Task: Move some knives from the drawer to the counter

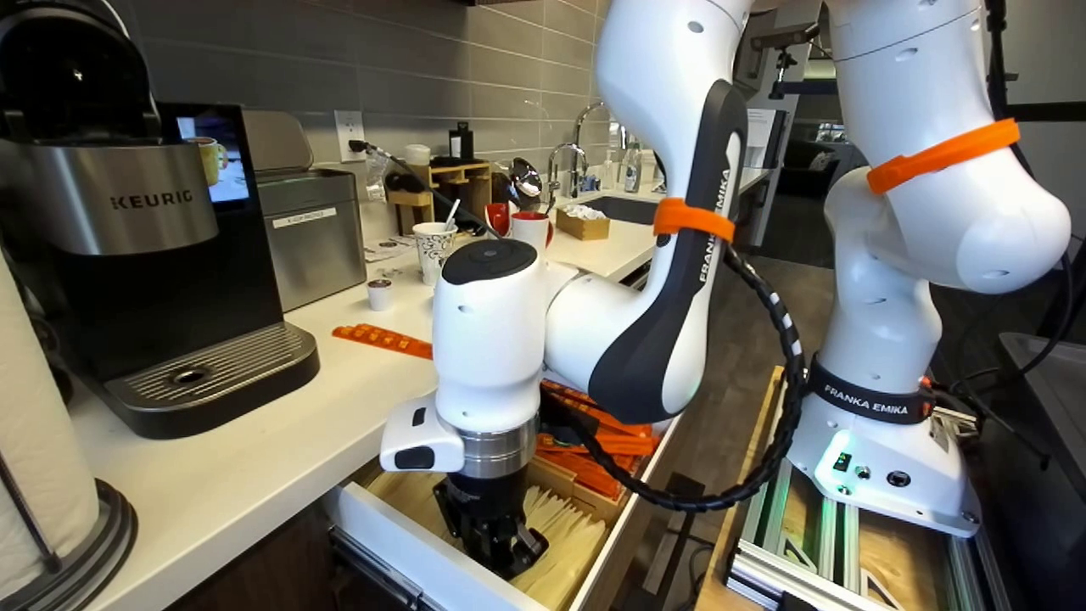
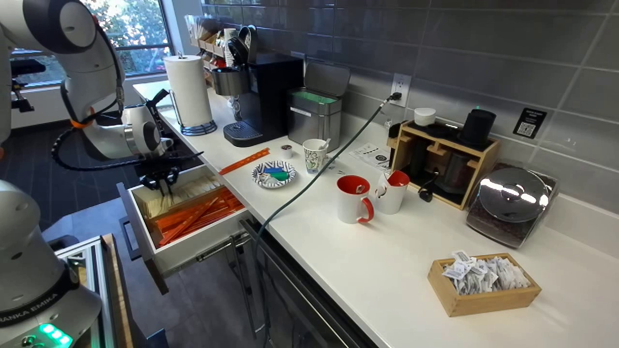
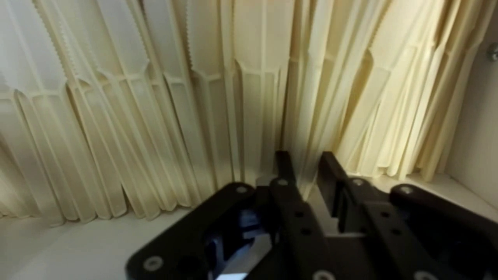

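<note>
The white drawer [image 1: 407,539] [image 2: 205,241] is pulled out below the white counter [image 1: 365,395] [image 2: 309,246]. One compartment holds cream plastic knives [image 1: 564,539] [image 3: 144,116] with serrated blades, packed side by side. Another holds orange-red pieces [image 1: 607,445] [image 2: 186,222]; I cannot tell which are knives. My gripper [image 1: 513,556] [image 2: 166,187] points down into the cream compartment. In the wrist view its fingertips [image 3: 305,153] stand a narrow gap apart, with cream handles showing between them. I cannot tell whether the fingers press on the handles. A flat orange-red strip [image 1: 386,339] [image 2: 244,161] lies on the counter.
On the counter stand a coffee machine [image 1: 127,288] [image 2: 275,96], a paper towel roll [image 2: 188,92], a patterned plate [image 2: 261,181], a paper cup [image 2: 314,157] and red-white mugs [image 2: 350,208]. A cable [image 2: 309,186] runs across the counter and over its front edge.
</note>
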